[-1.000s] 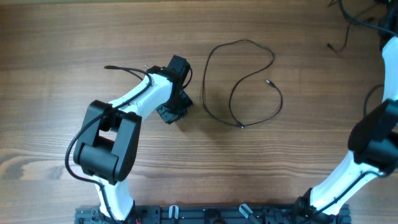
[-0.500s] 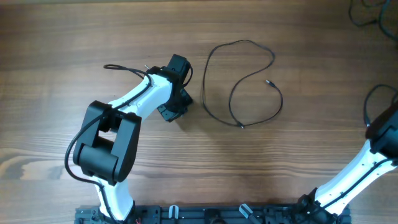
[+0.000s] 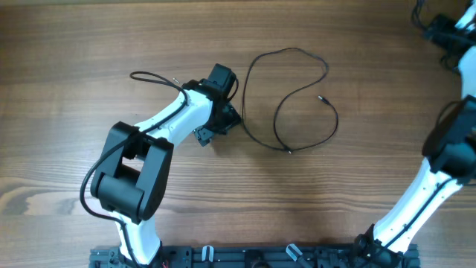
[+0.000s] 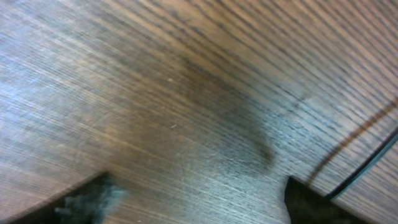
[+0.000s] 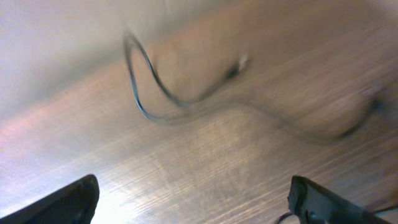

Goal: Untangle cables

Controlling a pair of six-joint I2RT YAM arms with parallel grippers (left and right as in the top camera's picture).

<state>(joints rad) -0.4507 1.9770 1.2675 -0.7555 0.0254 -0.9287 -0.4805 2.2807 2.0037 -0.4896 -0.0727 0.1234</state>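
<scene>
One thin black cable (image 3: 326, 69) lies in a loose open loop at the table's centre, with small plug tips at its ends. My left gripper (image 3: 218, 125) sits just left of that loop, low over the wood. In the left wrist view the gripper (image 4: 196, 205) is open, bare wood between its fingers (image 4: 81, 202), and a strand of cable (image 4: 367, 163) crosses at the right edge. My right gripper (image 3: 437, 28) is at the far right corner. It (image 5: 196, 202) is open over bare wood, and a blurred cable (image 5: 149, 93) with a plug tip curves ahead of it.
The left arm's own thicker black wire (image 3: 149, 77) arcs out to its left. The table's far edge runs close ahead of the right gripper, pale wall (image 5: 56, 43) beyond it. Dark wires (image 3: 446, 46) bunch around the right gripper at the corner.
The left gripper has shifted slightly right, toward the loop. The right arm has swung down into the far right corner. The centre loop has not moved.
</scene>
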